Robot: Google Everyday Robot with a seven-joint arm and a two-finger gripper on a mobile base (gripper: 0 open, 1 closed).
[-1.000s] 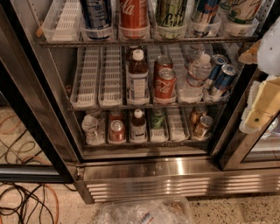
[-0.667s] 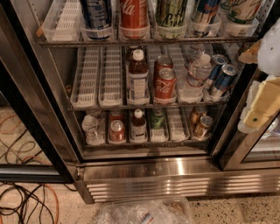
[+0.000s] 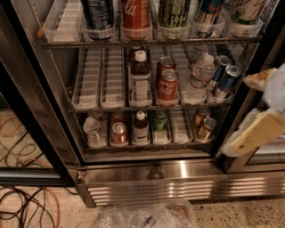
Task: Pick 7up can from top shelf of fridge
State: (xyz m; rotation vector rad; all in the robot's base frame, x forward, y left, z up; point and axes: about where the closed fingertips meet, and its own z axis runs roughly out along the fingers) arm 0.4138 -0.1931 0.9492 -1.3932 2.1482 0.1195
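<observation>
In the camera view, your 7up can (image 3: 247, 10) stands in the rightmost lane of the top shelf (image 3: 147, 42) of the fridge (image 3: 178, 176), with its upper part out of view. Your gripper (image 3: 244, 113) hangs at the lower right, near the door frame, released and holding nothing.

Hand (image 3: 242, 113) hovers at the fridge's (image 3: 178, 178) right edge, fingers (image 3: 258, 79) spread, below the top shelf (image 3: 147, 43) where the 7up can (image 3: 248, 10) stands rightmost.
</observation>
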